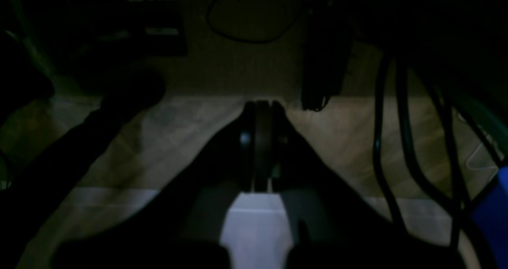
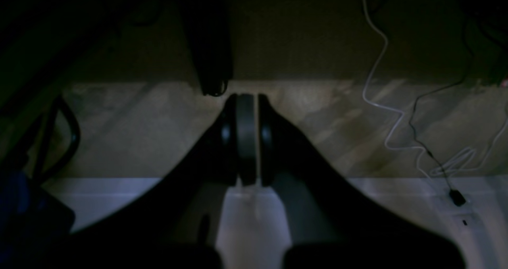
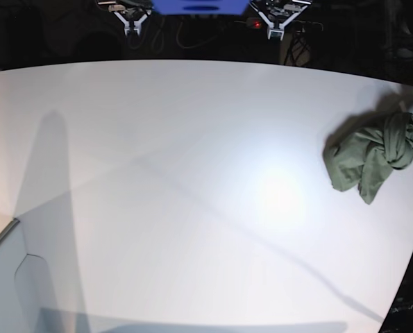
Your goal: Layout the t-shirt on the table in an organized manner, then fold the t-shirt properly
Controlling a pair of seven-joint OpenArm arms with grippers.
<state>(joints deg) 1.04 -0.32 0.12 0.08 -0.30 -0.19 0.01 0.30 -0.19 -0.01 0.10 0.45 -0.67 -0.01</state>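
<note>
- T-shirt [image 3: 376, 156]: olive, bunched in a crumpled heap at the table's [image 3: 192, 208] right edge in the base view, toward the far right corner. Not spread, nothing folded; whole task left, I judge.
- My left claw [image 1: 260, 104]: jaws pressed together, holding nothing.
- My right claw [image 2: 246, 98]: same, closed and empty.
- Both claws parked past the far edge, well apart from the shirt.
- Table: matte white, glare patch mid-right, long shadows.
- Room: dark; wrist views show wood-look floor, cables [image 2: 381, 82].
</note>
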